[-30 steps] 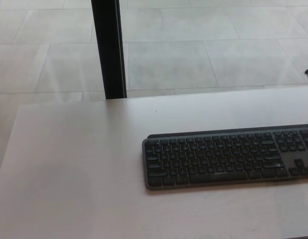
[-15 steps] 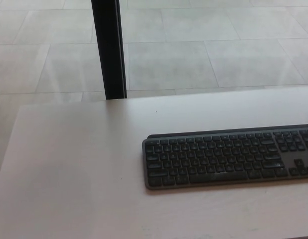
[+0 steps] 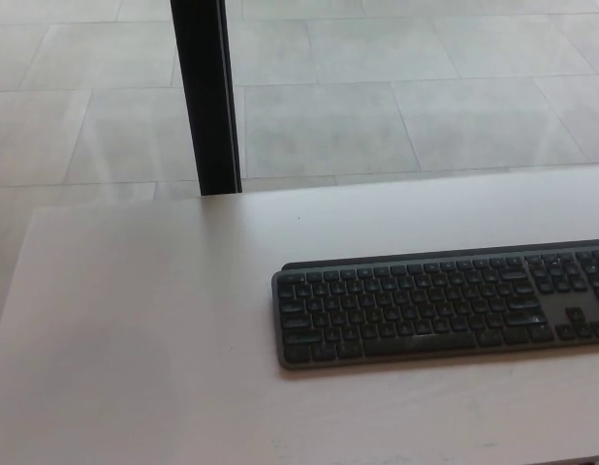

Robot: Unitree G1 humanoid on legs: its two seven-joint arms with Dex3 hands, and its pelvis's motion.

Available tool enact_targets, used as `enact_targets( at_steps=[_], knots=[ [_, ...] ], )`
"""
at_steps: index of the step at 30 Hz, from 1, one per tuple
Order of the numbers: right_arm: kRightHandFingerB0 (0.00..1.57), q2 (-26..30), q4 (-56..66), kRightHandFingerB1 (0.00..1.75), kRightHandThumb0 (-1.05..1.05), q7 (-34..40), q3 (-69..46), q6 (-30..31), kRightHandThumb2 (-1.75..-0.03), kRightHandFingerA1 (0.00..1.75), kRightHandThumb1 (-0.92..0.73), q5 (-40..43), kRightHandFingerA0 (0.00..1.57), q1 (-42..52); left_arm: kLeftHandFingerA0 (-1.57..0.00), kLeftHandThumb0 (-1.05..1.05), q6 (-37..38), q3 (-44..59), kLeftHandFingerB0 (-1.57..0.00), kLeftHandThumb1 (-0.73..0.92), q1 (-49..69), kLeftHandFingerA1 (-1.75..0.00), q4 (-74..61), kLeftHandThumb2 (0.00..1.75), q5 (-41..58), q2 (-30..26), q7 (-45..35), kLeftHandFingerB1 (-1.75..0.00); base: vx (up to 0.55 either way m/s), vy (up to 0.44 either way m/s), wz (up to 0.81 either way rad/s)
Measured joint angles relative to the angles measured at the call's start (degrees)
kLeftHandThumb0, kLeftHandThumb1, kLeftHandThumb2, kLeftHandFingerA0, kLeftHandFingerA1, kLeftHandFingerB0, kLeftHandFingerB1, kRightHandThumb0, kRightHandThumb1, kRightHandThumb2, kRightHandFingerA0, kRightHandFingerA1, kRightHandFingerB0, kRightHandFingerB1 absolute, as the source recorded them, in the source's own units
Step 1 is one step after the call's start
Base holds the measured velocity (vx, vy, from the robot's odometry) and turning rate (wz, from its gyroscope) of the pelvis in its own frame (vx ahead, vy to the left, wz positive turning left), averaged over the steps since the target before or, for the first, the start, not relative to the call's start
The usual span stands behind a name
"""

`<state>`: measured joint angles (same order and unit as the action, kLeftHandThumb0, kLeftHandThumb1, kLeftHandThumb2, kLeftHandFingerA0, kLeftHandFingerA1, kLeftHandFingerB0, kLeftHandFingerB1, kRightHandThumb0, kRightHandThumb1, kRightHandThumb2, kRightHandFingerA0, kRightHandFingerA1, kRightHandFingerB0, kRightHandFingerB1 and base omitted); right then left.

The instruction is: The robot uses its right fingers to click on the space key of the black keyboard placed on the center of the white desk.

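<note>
Tiled floor and a black post point(image 3: 207, 97) lie beyond the white desk point(image 3: 135, 320). Black keyboard point(image 3: 440, 308) sits right of centre, flat, rigid; its space key point(image 3: 423, 342) needs one light press. Neither of my hands shows.

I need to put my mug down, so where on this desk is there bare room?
The widest bare patch of the white desk lies left of the black keyboard, out to the desk's left edge. A band behind the keyboard, toward the black post, is also free, as is a narrow strip in front. The keyboard fills the right middle.
</note>
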<state>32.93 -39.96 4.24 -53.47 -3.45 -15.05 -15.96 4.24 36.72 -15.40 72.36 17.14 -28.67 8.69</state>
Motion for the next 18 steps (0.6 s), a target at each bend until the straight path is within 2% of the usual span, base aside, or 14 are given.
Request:
enact_targets(
  at_steps=[1,2,3,4,6,7,8,9,10,11,13,14,17,18],
  knots=[
    [0.72,-0.3,-0.5,1.23,-0.46,0.1,-1.0,0.3,-1.04,1.7,-0.38,0.6,1.23,-0.1,-0.73,-0.61,0.0,0.0,-0.6,0.85,0.1,-0.7,0.0,0.65,0.0,0.0,0.0,-0.54,0.0,0.0,0.0],
    [0.84,-1.0,-1.3,1.05,-0.5,0.3,-2.6,0.7,-1.05,1.48,-0.37,1.5,1.45,-0.3,-0.73,-0.62,0.0,0.0,-0.6,0.85,0.1,-0.69,0.0,0.65,0.0,0.0,0.0,-0.54,0.0,0.0,0.0],
    [0.74,-1.4,-1.9,1.16,-0.47,0.5,-3.9,1.0,-1.01,1.68,-0.4,2.2,1.24,-0.5,-0.74,-0.62,0.0,0.0,-0.62,0.85,0.2,-0.69,0.0,0.65,0.0,0.0,0.0,-0.55,0.0,0.0,0.0],
    [0.77,-1.8,-2.6,1.07,-0.51,0.6,-5.1,1.3,-1.05,1.51,-0.38,2.9,1.32,-0.6,-0.73,-0.62,0.0,0.0,-0.62,0.85,0.2,-0.68,0.0,0.65,0.0,0.0,0.0,-0.55,0.0,0.0,0.0],
    [0.78,-2.5,-3.9,1.08,-0.51,1.0,-7.4,2.0,-1.05,1.51,-0.39,4.4,1.25,-0.9,-0.74,-0.61,0.0,0.1,-0.62,0.85,0.4,-0.68,0.0,0.65,0.0,0.0,0.0,-0.55,0.0,0.0,0.0],
    [0.74,-2.8,-4.5,1.21,-0.45,1.2,-8.6,2.4,-1.02,1.63,-0.4,5.1,1.21,-1.1,-0.74,-0.61,0.0,0.1,-0.63,0.85,0.5,-0.68,0.0,0.65,0.0,0.0,0.0,-0.55,0.0,0.0,0.0],
    [0.92,-3.2,-5.1,1.2,-0.47,1.4,-9.7,2.7,-1.0,1.65,-0.38,5.9,1.27,-1.2,-0.75,-0.62,0.0,0.1,-0.62,0.85,0.6,-0.68,0.0,0.65,0.0,0.0,0.0,-0.55,0.0,0.0,0.0],
    [1.02,-3.5,-5.7,1.23,-0.51,1.6,-10.9,3.1,-0.98,1.65,-0.42,6.7,1.31,-1.4,-0.74,-0.62,0.0,0.1,-0.6,0.85,0.7,-0.7,0.0,0.65,0.0,0.0,0.0,-0.55,0.0,0.0,0.0],
    [1.02,-3.8,-6.3,1.23,-0.51,1.7,-11.8,3.5,-0.98,1.65,-0.42,7.4,1.31,-1.5,-0.74,-0.62,0.0,0.1,-0.6,0.85,0.8,-0.7,0.0,0.65,0.0,0.0,0.0,-0.55,0.0,0.0,0.0],
    [1.11,-4.1,-7.1,1.24,-0.53,1.9,-13.0,4.1,-0.99,1.62,-0.41,8.4,1.33,-1.8,-0.74,-0.62,0.0,0.1,-0.61,0.85,0.9,-0.7,0.0,0.65,0.0,0.0,0.0,-0.55,0.0,0.0,0.0],
    [1.17,-4.9,-8.0,1.25,-0.53,2.1,-14.6,4.9,-0.97,1.61,-0.42,9.8,1.32,-2.0,-0.73,-0.62,0.0,0.1,-0.61,0.86,1.0,-0.71,0.0,0.65,0.0,0.0,0.0,-0.55,0.0,0.0,0.0],
    [0.98,-5.3,-8.3,1.2,-0.54,2.2,-15.1,5.2,-0.96,1.66,-0.4,10.3,1.28,-2.1,-0.71,-0.62,0.0,0.1,-0.61,0.85,1.0,-0.71,0.0,0.65,0.0,0.0,0.0,-0.55,0.0,0.0,0.0],
    [0.91,-7.2,-9.3,1.09,-0.48,2.7,-16.6,6.4,-0.99,1.62,-0.36,12.7,1.32,-2.4,-0.73,-0.62,0.0,0.3,-0.62,0.85,1.4,-0.69,0.0,0.65,0.1,0.0,-0.1,-0.55,0.0,0.0,0.0],
    [0.94,-7.9,-9.4,1.1,-0.44,2.8,-16.8,6.7,-0.99,1.64,-0.36,13.4,1.26,-2.5,-0.74,-0.61,0.0,0.3,-0.61,0.85,1.5,-0.69,0.0,0.65,0.1,0.0,-0.1,-0.55,0.0,0.0,0.0]
  ],
)
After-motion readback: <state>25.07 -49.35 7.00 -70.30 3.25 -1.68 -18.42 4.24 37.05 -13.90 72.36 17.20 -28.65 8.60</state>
